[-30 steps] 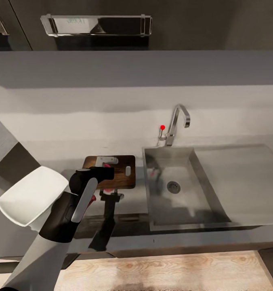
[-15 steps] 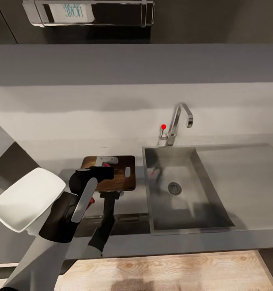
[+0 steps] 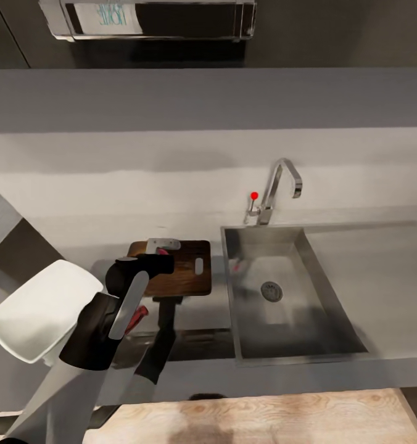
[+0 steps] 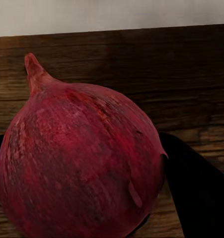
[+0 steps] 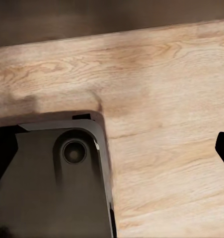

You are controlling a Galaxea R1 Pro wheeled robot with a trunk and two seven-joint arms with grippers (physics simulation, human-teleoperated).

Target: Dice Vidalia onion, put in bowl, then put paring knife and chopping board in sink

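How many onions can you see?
1. The onion, dark red, sits between the left gripper's fingers above the chopping board. More could be hidden behind the arm.

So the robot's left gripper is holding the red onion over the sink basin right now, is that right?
Not quite. The left gripper does hold the onion, but over the chopping board, not the sink. The left wrist view shows dark wood grain right behind the onion.

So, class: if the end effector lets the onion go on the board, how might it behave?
The onion is round, so it would likely roll on the flat board. Its skin looks smooth and dry, perhaps slippery. It seems firm, unlikely to squash.
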